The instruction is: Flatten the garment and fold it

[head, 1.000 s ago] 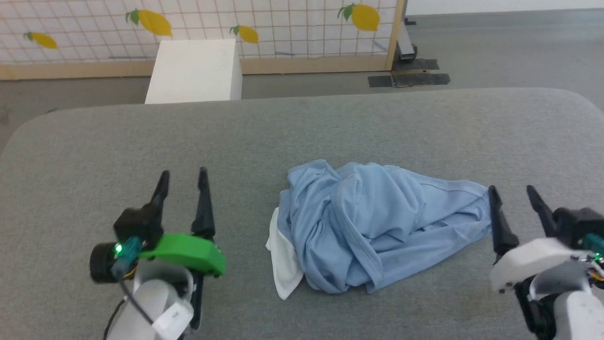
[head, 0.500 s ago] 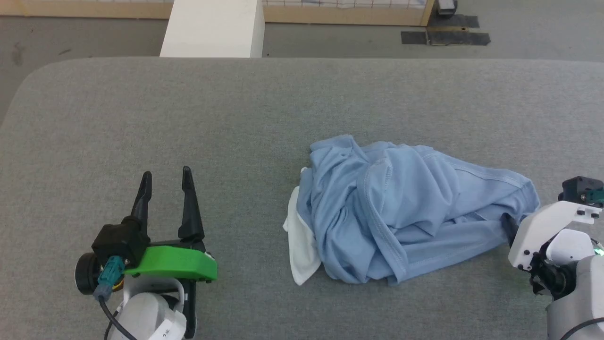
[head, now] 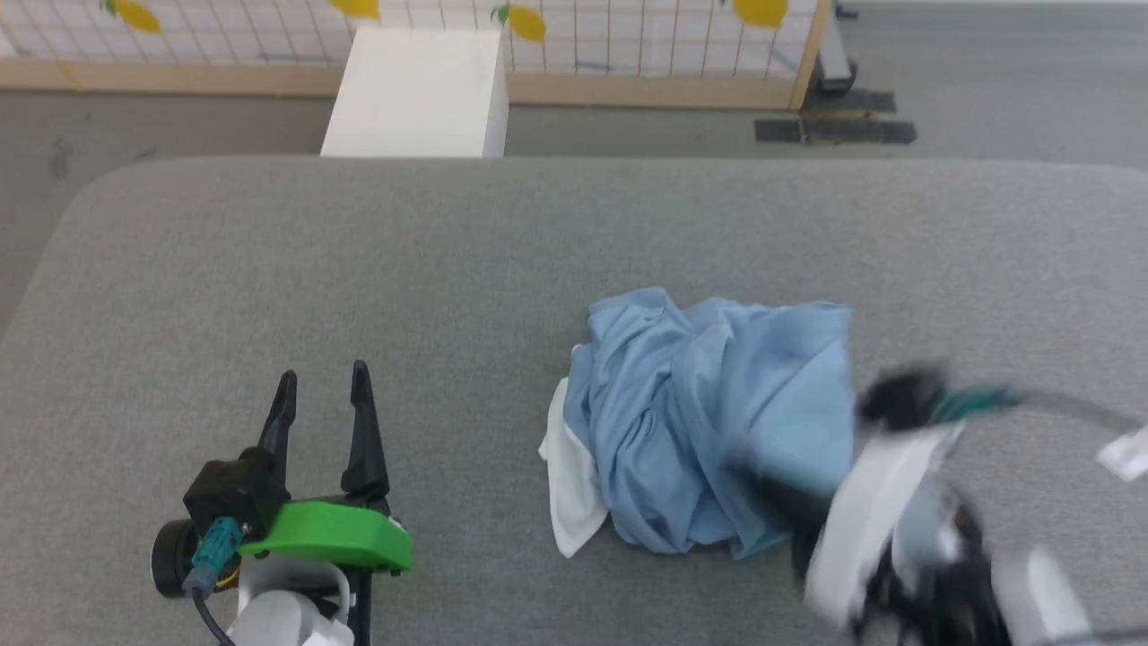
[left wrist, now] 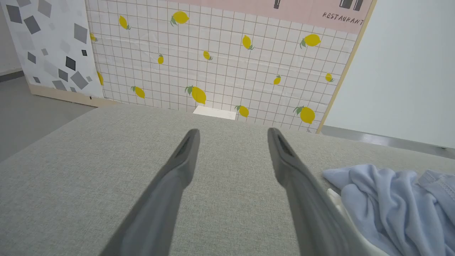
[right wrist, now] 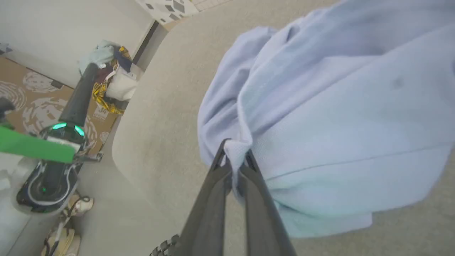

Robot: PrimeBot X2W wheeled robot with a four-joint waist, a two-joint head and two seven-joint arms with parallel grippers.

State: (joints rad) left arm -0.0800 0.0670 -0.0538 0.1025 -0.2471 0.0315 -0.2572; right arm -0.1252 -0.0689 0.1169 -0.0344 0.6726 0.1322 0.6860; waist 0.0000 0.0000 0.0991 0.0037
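- Two pincers logged. Left pincer (head: pixel 324 377): held well above the grey counter (head: pixel 269 269), fingers pointing away from the robot, spread wide with nothing between them, well left of the garment (head: pixel 708 422).
- Right pincer (right wrist: pixel 234 158): clamped tight on a bunched fold of the garment. Cloth pinched between both fingertips, rest of the shirt draping away from the grip in the right wrist view.
- Right arm in the head view: blurred, angled in from the lower right, lying across the garment's near right edge. Finger detail unreadable there.
- Garment: crumpled light-blue heap, right of the counter's centre. White section (head: pixel 569 484) poking out at its near left edge, lying on the counter.
- Open stretch of grey counter between left pincer and heap.
- Beyond the far counter edge: white box (head: pixel 417 90) on the grey floor, lemon-print tiled panel (head: pixel 628 36) behind it, dark floor plates (head: pixel 834 130) to the right.
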